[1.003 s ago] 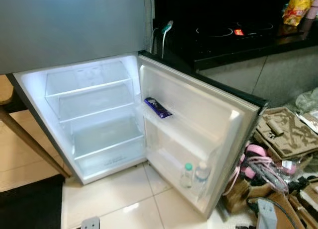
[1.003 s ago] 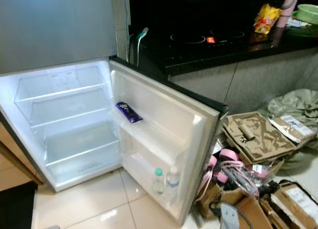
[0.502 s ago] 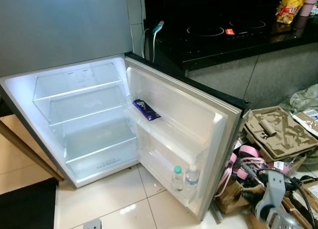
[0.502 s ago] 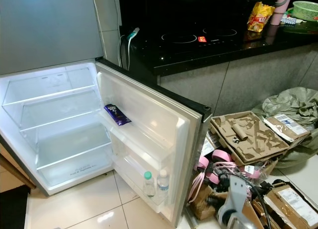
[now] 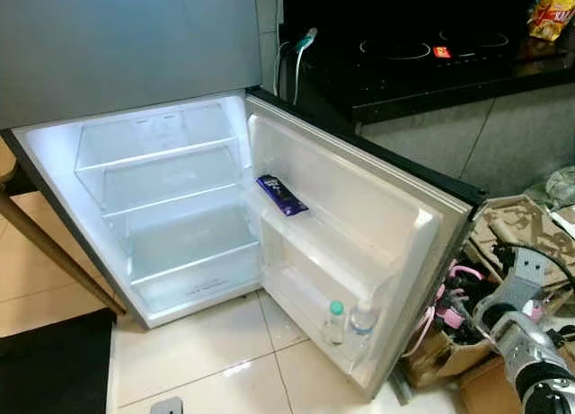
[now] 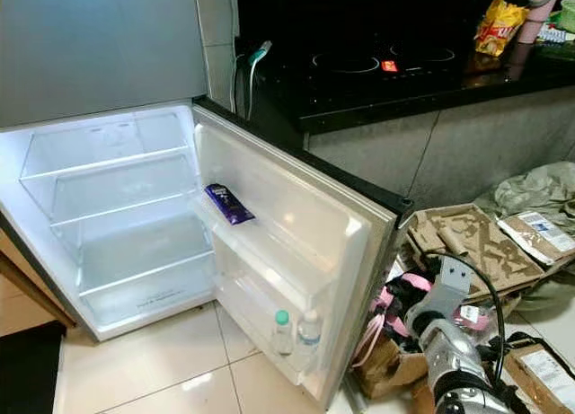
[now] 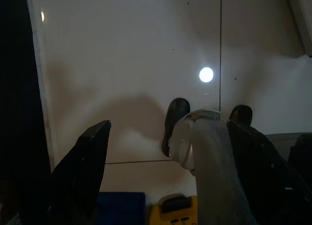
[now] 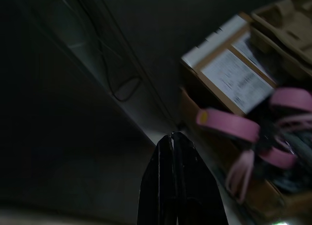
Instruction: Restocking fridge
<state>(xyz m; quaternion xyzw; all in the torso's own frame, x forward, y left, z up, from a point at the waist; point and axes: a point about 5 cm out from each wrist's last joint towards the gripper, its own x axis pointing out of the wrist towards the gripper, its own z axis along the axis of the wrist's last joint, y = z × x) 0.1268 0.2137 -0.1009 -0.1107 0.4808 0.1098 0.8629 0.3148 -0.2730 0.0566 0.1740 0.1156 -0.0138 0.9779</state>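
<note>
Small white-lined fridge (image 5: 171, 207) stood with its door (image 5: 359, 225) swung wide, interior lit. Its clear main shelves (image 5: 166, 176) held nothing that could be made out. Door carried little: a dark purple snack packet (image 5: 282, 195) lying on the upper door shelf, and two small clear plastic bottles (image 6: 296, 331), one green-capped, one white-capped, upright side by side in the bottom door bin. Judged: restocking barely begun, with most of the fridge left to fill.

Possible stock near the fridge: a yellow-red snack bag (image 6: 499, 25) on the black worktop (image 6: 404, 82) behind the door, and brown cardboard boxes with pink straps (image 6: 404, 297) on the floor past the door's outer edge.

Right arm, silver, was raised low beside the door's outer edge, over the box clutter. Right gripper (image 8: 178, 186) had its two black fingers pressed together, holding nothing.

Left gripper (image 7: 165, 161) hung toward the pale tiled floor (image 7: 136, 64), well clear of the fridge, fingers spread wide, nothing between them; a person's grey trouser leg and dark shoes (image 7: 204, 137) stood below it.
</note>
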